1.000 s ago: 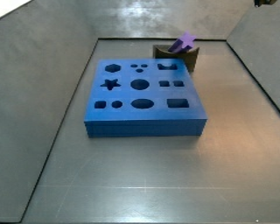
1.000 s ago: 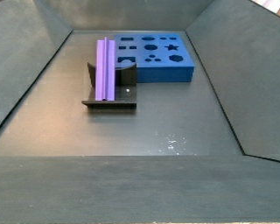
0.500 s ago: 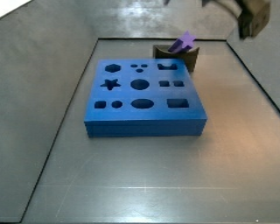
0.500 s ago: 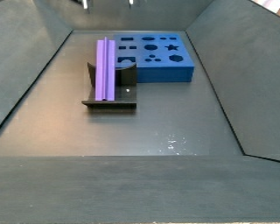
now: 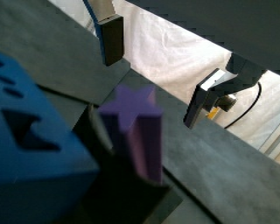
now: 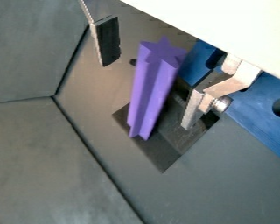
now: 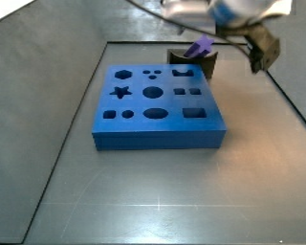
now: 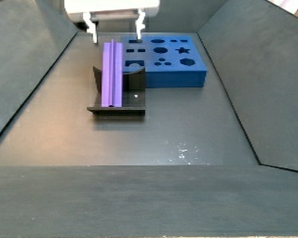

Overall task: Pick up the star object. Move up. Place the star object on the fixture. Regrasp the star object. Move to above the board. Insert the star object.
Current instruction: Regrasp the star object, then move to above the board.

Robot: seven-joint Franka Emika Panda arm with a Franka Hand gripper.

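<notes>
The long purple ridged star-section bar (image 8: 112, 72) lies in the small dark brown fixture block (image 8: 118, 104), w/ its far end propped on the block's upright part, so it sits tilted; in a side view its end (image 7: 202, 45) pokes up over the block's top (image 7: 194, 63). The big thick blue board w/ shaped holes (image 8: 171, 61) sits just beside the fixture on the grey tray floor (image 8: 177, 139); its star hole (image 7: 120, 92) and the other cut-outs are all empty. The gripper (image 8: 113, 25) hangs above the bar's far end, jaws spread wide, nothing between them. Its fingers (image 8: 88, 28) stand either side of the bar, apart from it, not touching. In both wrist views the bar's star-shaped end (image 5: 136, 109) sits between the two silver finger plates (image 5: 108, 36), w/ a clear gap each side (image 6: 154, 83). No readable writing or labels anywhere; the arm in a side view (image 7: 232, 19) is motion-blurred.
</notes>
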